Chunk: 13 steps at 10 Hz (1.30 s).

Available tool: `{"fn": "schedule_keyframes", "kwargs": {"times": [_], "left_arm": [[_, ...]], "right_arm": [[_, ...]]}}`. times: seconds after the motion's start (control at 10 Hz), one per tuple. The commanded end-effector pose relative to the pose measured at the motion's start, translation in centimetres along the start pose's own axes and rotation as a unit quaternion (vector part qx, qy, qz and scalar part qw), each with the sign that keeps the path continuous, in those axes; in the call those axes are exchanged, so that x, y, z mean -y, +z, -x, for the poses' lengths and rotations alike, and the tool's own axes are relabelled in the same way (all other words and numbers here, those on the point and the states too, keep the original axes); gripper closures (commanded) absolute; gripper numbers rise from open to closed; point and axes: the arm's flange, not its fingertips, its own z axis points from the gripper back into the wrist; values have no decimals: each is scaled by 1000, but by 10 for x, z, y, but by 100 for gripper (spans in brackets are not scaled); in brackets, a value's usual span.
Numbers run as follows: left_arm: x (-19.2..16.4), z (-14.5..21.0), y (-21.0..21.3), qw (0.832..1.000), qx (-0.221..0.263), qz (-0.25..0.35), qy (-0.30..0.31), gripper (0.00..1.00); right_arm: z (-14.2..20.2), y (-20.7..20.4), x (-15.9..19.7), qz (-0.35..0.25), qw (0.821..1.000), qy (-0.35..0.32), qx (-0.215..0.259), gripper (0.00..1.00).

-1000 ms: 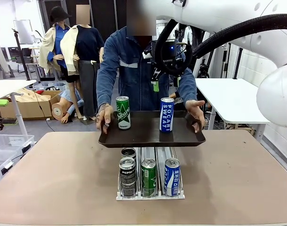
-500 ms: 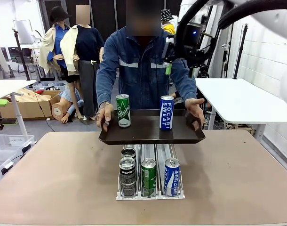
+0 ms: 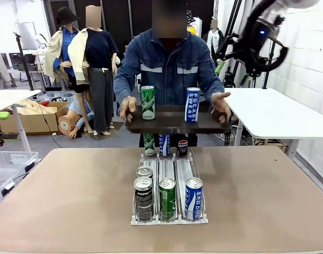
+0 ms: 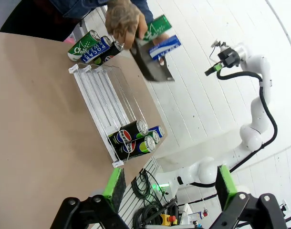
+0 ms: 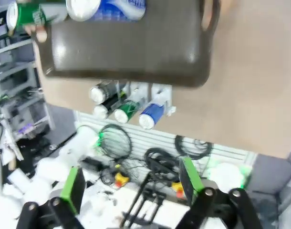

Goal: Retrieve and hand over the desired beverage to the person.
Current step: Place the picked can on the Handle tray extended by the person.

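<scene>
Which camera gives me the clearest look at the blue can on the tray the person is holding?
The front view: the blue can stands upright on the tray, label facing the camera. The left wrist view shows it small and sideways beside the person's hand. The right wrist view catches its blurred top and much of its side at the frame edge.

Person (image 3: 169, 69) holding dark tray (image 3: 175, 123) with green can (image 3: 147, 102) and blue can (image 3: 193, 105), can rack (image 3: 168, 197) on table (image 3: 71, 190)
</scene>
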Motion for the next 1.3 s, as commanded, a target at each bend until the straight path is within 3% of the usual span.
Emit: {"fn": "schedule_keyframes", "kwargs": {"times": [0.0, 0.2, 0.4, 0.9, 1.2], "left_arm": [[2, 1, 1, 1000, 2, 2, -3, 0], [2, 1, 1, 1000, 2, 2, -3, 0], [2, 1, 1, 1000, 2, 2, -3, 0], [2, 1, 1, 1000, 2, 2, -3, 0], [2, 1, 1, 1000, 2, 2, -3, 0]], "right_arm": [[45, -31, 48, -79, 997, 4, 2, 0], [69, -45, 87, -157, 987, 6, 13, 0], [97, -64, 119, -234, 970, -4, 61, 0], [130, -95, 192, -311, 938, -7, 152, 0], [128, -105, 210, -307, 938, -10, 160, 0]]}}
